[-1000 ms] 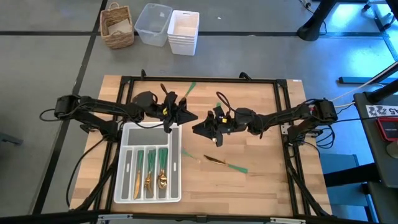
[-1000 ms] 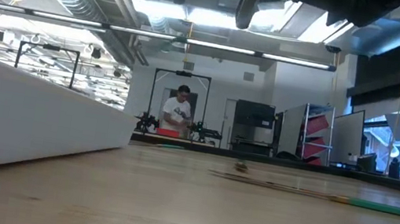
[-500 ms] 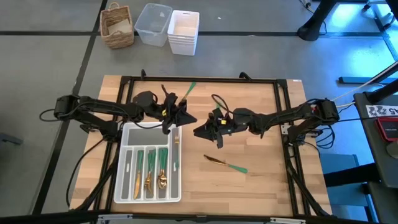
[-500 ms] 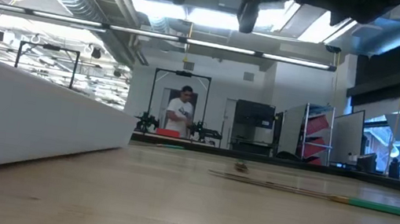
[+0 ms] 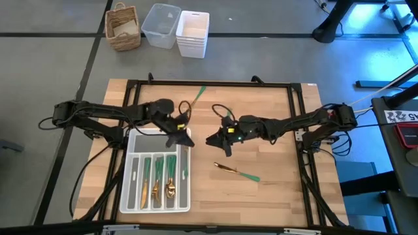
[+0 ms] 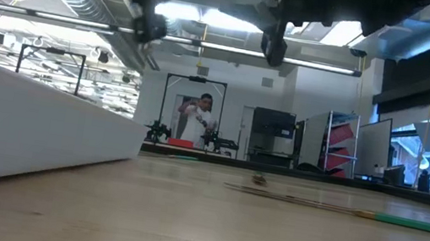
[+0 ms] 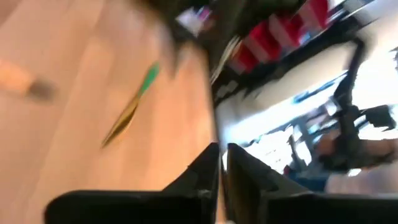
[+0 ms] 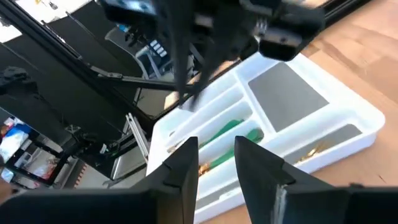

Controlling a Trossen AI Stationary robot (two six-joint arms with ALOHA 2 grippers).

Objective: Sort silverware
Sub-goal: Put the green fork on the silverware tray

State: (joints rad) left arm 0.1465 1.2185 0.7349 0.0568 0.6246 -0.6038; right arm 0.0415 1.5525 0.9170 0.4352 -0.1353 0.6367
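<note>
Two arms over table | left end effector [image 7: 221,163] pressed together | right end effector [image 8: 214,160] spread, empty | tray [image 5: 134,140] beside

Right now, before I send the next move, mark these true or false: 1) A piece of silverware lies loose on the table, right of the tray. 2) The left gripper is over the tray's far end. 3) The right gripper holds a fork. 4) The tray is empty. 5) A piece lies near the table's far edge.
1) True: a knife lies on the wood, right of the white tray.
2) True: the left gripper hangs there.
3) False: the right gripper is open, with nothing between its fingers.
4) False: several green-handled pieces lie in its compartments.
5) True: a green-handled piece lies there.
</note>
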